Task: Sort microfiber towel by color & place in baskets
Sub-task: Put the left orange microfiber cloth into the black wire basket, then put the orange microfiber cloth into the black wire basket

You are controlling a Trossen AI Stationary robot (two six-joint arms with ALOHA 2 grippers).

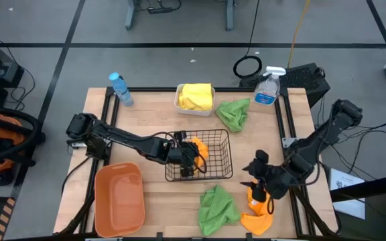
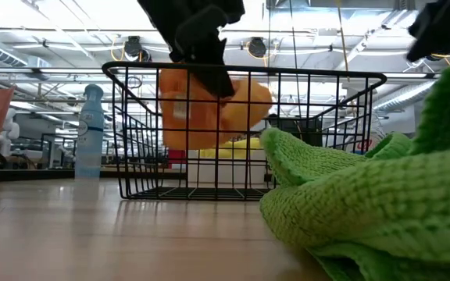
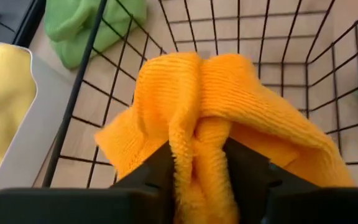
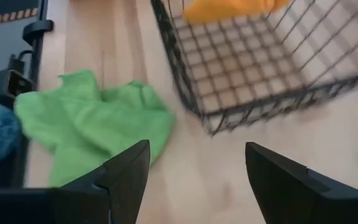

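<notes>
My left gripper [image 3: 197,168] clamped on an orange towel [image 3: 229,112] inside the black wire basket [image 1: 223,173], my right gripper [image 4: 194,180] spread open near a green towel [image 4: 98,121]

Counter [image 1: 159,201]: pale wood planks inside a dark frame, standing on a grey floor crossed by dark lines.
Water bottle [image 1: 120,89]: clear plastic with a blue cap, far-left part of the counter; in the low view [image 2: 90,133] it stands upright at the left.
Spray bottle [image 1: 267,87]: clear body, white trigger head, far-right part of the counter, near its far edge.
Black box [image 1: 305,79]: dark and angular, just off the counter's far-right corner.
Cable coil [image 1: 247,67]: a black loop lying on the floor beyond the far edge.
Paper sheet [image 1: 346,189]: white, on the floor to the right of the counter.
</notes>
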